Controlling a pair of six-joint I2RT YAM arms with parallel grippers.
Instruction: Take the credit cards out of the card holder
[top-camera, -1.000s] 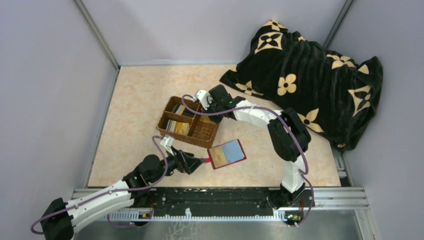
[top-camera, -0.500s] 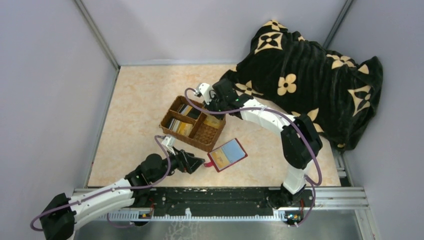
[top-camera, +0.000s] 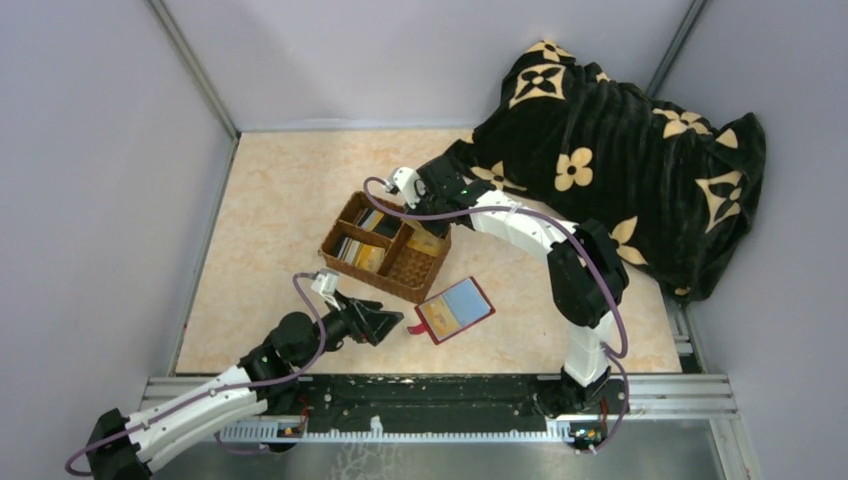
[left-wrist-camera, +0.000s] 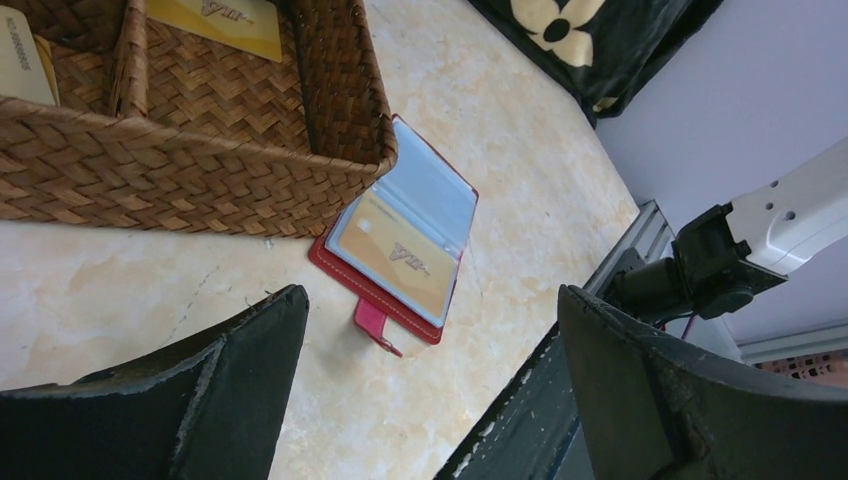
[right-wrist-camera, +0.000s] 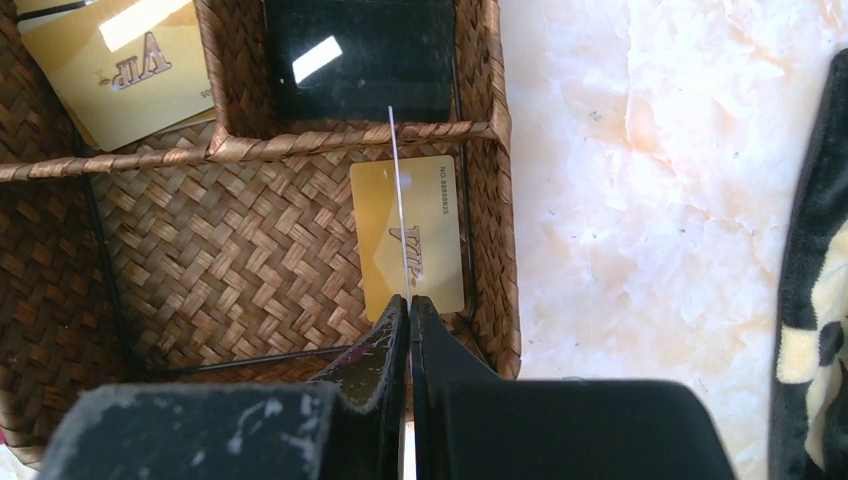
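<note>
The top view looks down on the whole table (top-camera: 270, 190) from high at its near edge. The left wrist looks low across, the right straight down; all share the basket (top-camera: 372, 277).

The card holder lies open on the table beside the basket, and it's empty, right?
Not empty. The card holder lies open on the table beside the basket, but the left wrist view shows a gold card still in its clear pocket.
</note>
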